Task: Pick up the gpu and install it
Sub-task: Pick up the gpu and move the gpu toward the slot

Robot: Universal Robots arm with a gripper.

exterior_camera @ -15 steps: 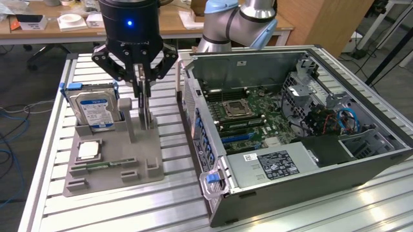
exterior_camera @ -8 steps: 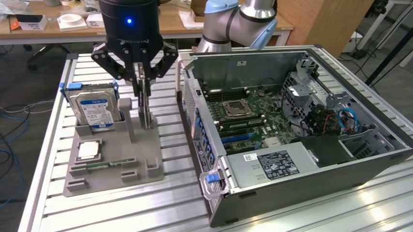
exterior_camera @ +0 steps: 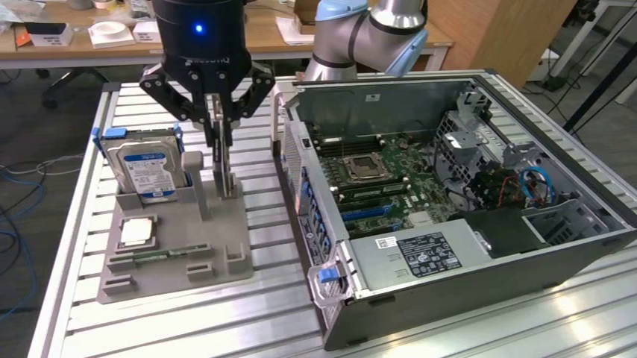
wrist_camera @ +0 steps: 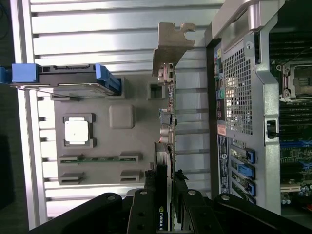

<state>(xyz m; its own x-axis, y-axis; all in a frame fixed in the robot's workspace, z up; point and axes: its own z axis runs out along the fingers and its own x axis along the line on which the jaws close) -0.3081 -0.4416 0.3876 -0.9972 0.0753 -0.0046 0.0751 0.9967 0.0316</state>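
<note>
The pincer (exterior_camera: 221,143) comes straight down from above and is clamped on the gpu (exterior_camera: 228,175). In the wrist view its black fingers (wrist_camera: 144,204) press on the card's two flat faces, with the cooler's logo between them. That grip suits a thin card: the broad faces give purchase, and holding it by the upper edge leaves the rest free. The gpu is at the far corner of the grey tray (exterior_camera: 224,231), on the side nearest the case (exterior_camera: 398,80) and just beside the upright drive (exterior_camera: 148,168). The tray stands its parts on end so that a pincer reaching down can get at them. The case lies on its side on the desk (exterior_camera: 199,328) with its open face up, so the board (exterior_camera: 388,179) can also be reached from above. The gpu's long axis looks close to level, running from the fingers out to the silver bracket (wrist_camera: 173,48) at its far end. Its thin edge faces the exterior camera, and one flat face is turned toward the case. Its foot is at the tray's slot block, but I cannot tell whether it has cleared it.
</note>
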